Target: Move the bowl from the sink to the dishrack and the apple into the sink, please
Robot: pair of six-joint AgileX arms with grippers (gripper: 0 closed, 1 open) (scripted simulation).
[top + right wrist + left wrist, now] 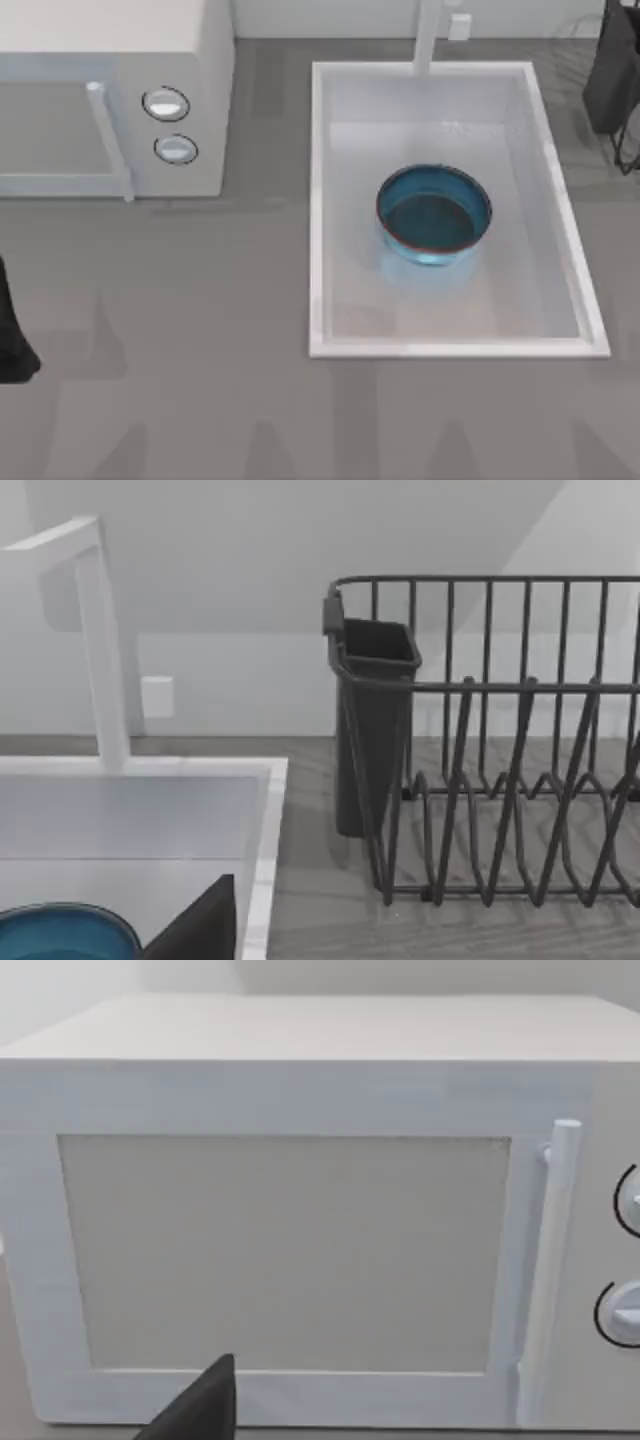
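Bowl point(433, 215) sits in sink point(318, 200) (upright); dishrack point(500, 780) beside.

One teal-blue bowl point(434, 214), one white sink point(322, 210) with one faucet point(428, 35), one microwave point(110, 60) bearing two round knobs point(166, 104), and one dark wire dishrack point(500, 740).

bowl point(434, 215): glossy teal-blue, thin reddish-brown rim
sink point(320, 210): white basin and rim, pale faucet point(428, 35)
microwave point(110, 60): white, grey door panel, two round pale knobs
dishrack point(500, 740): dark grey wire
counter point(200, 400): grey, faint wood-grain streaks
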